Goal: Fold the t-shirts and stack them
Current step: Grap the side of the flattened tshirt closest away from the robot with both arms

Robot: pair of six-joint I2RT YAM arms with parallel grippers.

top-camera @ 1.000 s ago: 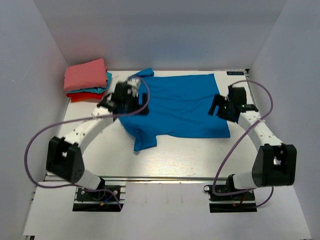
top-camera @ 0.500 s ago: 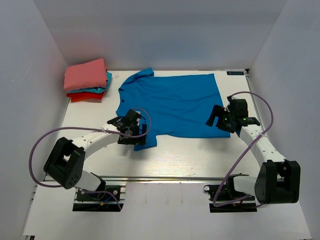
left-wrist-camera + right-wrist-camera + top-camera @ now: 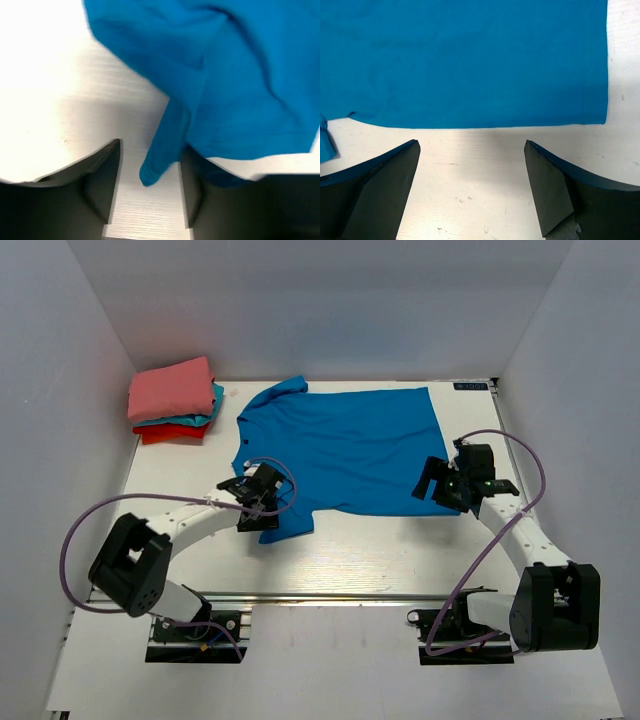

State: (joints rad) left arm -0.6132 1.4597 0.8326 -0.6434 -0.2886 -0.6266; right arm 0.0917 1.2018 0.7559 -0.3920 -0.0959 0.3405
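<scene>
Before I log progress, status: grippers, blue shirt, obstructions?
Left gripper open, straddling sleeve tip. Right gripper open, just short of the hem. Blue shirt spread out, unfolded. No obstructions seen.

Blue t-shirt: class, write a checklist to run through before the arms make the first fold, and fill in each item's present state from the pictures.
1. Body of the blue t-shirt spread flat on the table: ok.
2. Its near sleeve lying flat: not ok, it is rumpled.
3. The left pincer open, with sleeve cloth inside it: ok.
4. The right pincer open: ok.
5. Cloth inside the right pincer: not ok, it hangs over bare table just short of the shirt's near edge.
6. The folded pile apart from the blue t-shirt: ok.
</scene>
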